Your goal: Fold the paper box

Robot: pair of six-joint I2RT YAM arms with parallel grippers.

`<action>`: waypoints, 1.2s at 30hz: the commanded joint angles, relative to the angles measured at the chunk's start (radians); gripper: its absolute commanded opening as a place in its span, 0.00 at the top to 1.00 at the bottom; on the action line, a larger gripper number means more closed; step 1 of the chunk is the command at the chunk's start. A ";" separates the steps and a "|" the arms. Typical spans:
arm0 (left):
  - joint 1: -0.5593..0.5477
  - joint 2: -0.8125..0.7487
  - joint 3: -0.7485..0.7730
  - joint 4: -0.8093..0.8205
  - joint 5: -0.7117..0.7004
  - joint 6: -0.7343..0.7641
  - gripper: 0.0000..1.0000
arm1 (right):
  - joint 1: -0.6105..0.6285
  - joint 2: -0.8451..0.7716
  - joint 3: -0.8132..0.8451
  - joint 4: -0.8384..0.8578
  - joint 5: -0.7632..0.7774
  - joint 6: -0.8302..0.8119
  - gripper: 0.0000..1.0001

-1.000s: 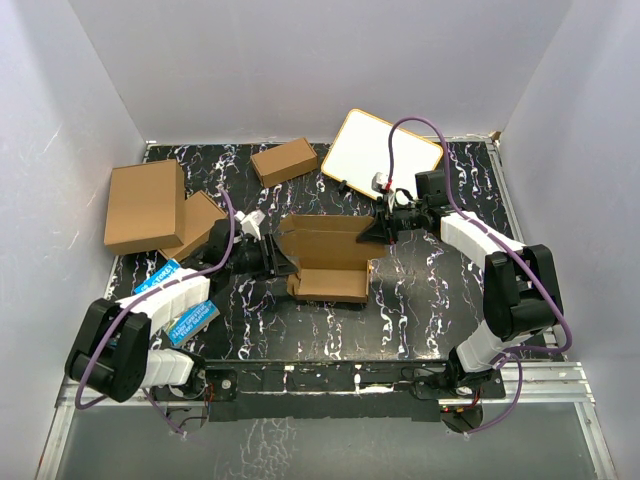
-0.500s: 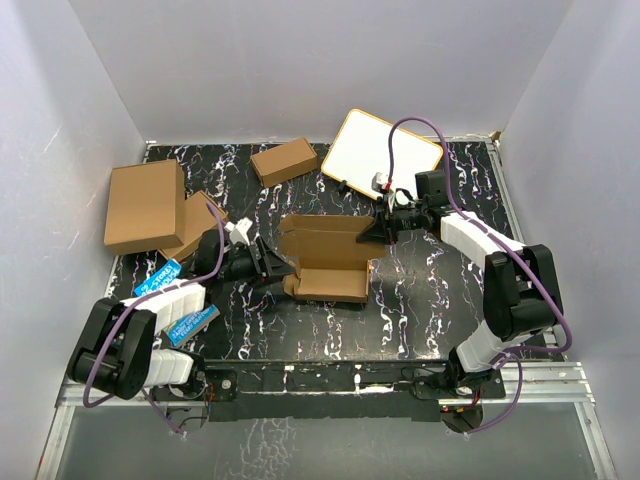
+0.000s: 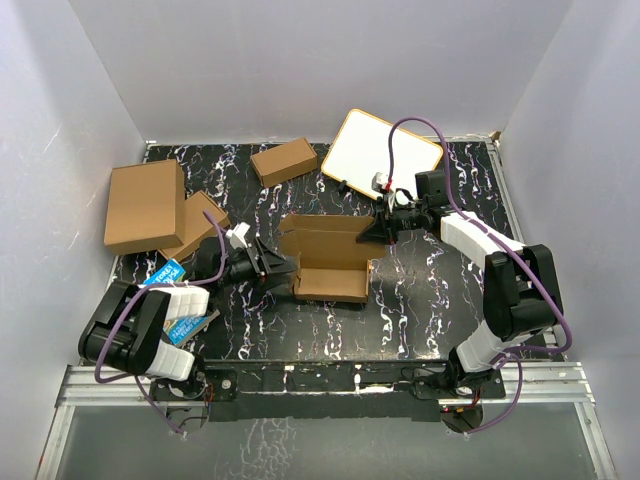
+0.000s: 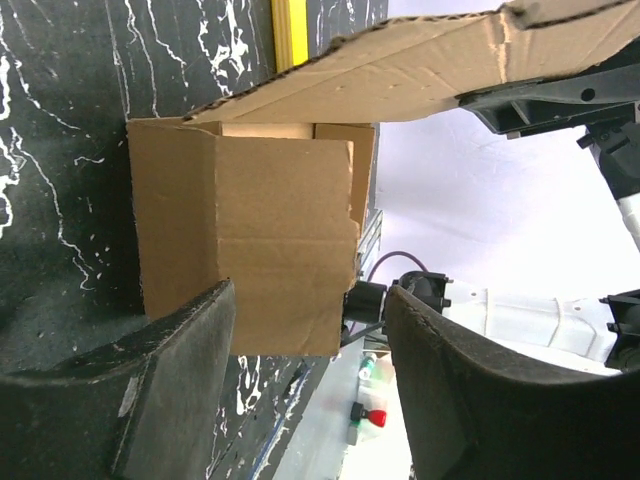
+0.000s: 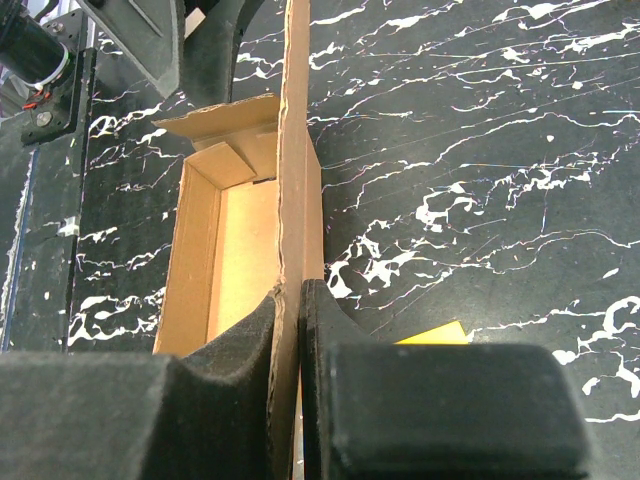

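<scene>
The paper box (image 3: 330, 262) lies half-formed mid-table, a brown cardboard tray with its lid panel raised along the far side. My right gripper (image 3: 381, 231) is shut on that upright lid panel, which runs edge-on between its jaws (image 5: 290, 295) in the right wrist view; the open tray (image 5: 240, 250) shows to the left of the panel. My left gripper (image 3: 274, 268) stands open just off the box's left end. In the left wrist view the box's end wall (image 4: 250, 250) faces the gripper (image 4: 310, 300), with nothing between the fingers (image 4: 190, 340).
Two bigger brown cartons (image 3: 145, 205) sit at the far left, a small closed brown box (image 3: 285, 160) at the back, and a white board (image 3: 385, 150) at the back right. Blue packets (image 3: 165, 273) lie by the left arm. A yellow scrap (image 5: 435, 335) lies near the right gripper.
My left gripper has opened wider and turned at the box's left end. The right gripper and the lid panel have not moved.
</scene>
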 commanded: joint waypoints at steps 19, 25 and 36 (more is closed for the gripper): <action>0.005 0.042 0.120 -0.311 -0.063 0.212 0.62 | 0.001 -0.011 0.000 0.061 -0.026 -0.018 0.92; -0.021 0.072 0.151 -0.363 -0.073 0.255 0.58 | 0.001 -0.008 0.000 0.061 -0.029 -0.018 0.92; -0.089 0.105 0.205 -0.414 -0.139 0.308 0.58 | 0.001 -0.008 0.000 0.060 -0.034 -0.018 0.92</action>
